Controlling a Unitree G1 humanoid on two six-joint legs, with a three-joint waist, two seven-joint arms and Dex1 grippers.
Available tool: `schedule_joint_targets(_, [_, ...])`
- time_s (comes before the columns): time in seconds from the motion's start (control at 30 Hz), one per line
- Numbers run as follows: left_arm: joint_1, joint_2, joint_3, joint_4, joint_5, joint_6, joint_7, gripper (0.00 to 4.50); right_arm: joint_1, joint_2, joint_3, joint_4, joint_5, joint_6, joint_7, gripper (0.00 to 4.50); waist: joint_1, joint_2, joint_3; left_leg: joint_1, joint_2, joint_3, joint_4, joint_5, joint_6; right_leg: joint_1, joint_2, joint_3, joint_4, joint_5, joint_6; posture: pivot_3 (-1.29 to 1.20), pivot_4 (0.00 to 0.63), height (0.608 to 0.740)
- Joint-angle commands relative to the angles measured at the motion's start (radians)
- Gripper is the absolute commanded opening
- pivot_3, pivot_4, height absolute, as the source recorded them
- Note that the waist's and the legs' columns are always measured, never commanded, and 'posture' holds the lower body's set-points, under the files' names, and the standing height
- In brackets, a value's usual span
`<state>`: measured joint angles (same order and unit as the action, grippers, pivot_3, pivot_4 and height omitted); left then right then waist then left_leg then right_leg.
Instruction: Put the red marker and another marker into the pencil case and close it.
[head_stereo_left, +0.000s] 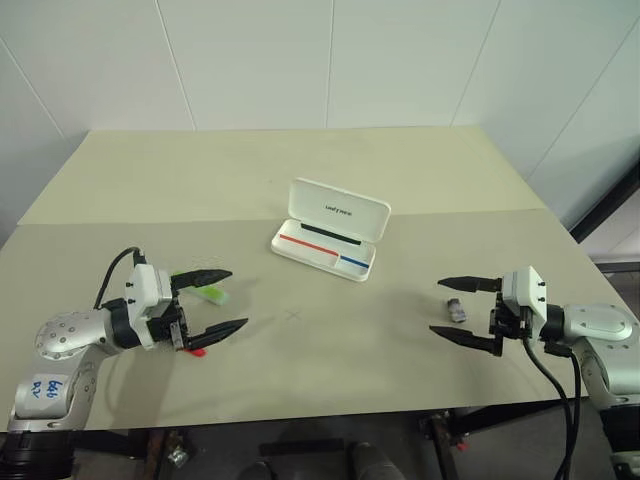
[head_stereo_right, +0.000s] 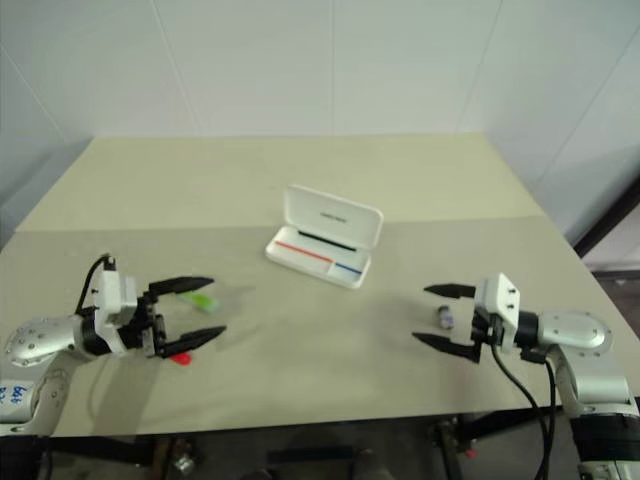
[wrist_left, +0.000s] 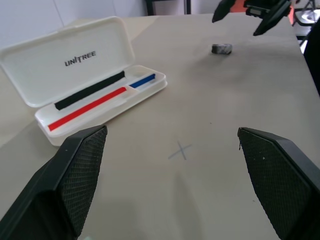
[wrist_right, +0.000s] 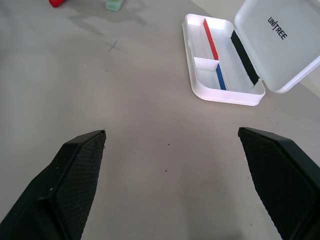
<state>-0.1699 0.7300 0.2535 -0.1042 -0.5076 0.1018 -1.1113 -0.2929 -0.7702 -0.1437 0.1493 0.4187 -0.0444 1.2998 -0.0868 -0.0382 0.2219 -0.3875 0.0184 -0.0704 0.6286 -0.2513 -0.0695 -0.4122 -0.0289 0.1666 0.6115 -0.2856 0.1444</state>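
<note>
Both end effectors spread wide, holding nothing, over the counter (head_stereo_left: 300, 400).
The red marker (head_stereo_left: 198, 351) and light green marker (head_stereo_left: 212, 294) by the left end effector (head_stereo_left: 222, 300) look light, rigid, slippery: pinch mid-barrel; the right end effector (head_stereo_left: 452, 309) hovers apart from the open pencil case (head_stereo_left: 330, 240).

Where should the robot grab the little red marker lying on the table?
Probably around the middle of the short slim red marker, coming straight down from above with the left gripper, whose fingers are open and right beside it. It lies flat on the beige table, so there is no room underneath. The light green marker lies close, so close across the width.
</note>
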Motion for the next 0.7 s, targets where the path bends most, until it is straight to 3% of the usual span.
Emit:
schedule_joint_targets(0.03, [-0.003, 0.004, 0.013, -0.017, -0.010, -0.018, -0.001, 4.49, 0.002, -0.025, -0.023, -0.057, 0.029, 0.034, 0.001, 4.50, 0.001, 0.000, 0.000, 0.000, 0.000, 0.000, 0.000, 0.000, 0.000, 0.000, 0.000, 0.000, 0.000, 0.000, 0.000, 0.00, 0.150, 0.740])
schedule_joint_targets(0.23, [-0.026, -0.012, -0.001, -0.056, 0.003, -0.010, 0.050, 4.49, -0.050, -0.043, 0.014, -0.104, 0.027, 0.154, -0.002, 4.50, 0.000, 0.000, 0.000, 0.000, 0.000, 0.000, 0.001, 0.000, 0.000, 0.000, 0.000, 0.000, 0.000, 0.000, 0.000, 0.00, 0.150, 0.740])
schedule_joint_targets(0.4, [-0.054, 0.010, -0.008, -0.059, -0.006, 0.037, 0.063, 4.49, -0.141, -0.062, 0.113, -0.144, -0.091, 0.263, -0.076, 4.50, 0.000, 0.000, 0.000, 0.000, 0.000, 0.000, 0.001, 0.000, 0.000, 0.000, 0.000, 0.000, 0.001, 0.000, -0.001, 0.00, 0.150, 0.740])
schedule_joint_targets(0.7, [-0.014, 0.063, 0.049, -0.067, 0.001, 0.085, 0.082, 4.49, -0.336, 0.025, 0.268, -0.136, -0.165, 0.402, -0.144, 4.50, -0.002, 0.000, 0.000, -0.001, 0.000, 0.000, -0.001, 0.000, 0.000, -0.002, 0.000, 0.000, 0.001, 0.001, 0.002, 0.00, 0.150, 0.740])
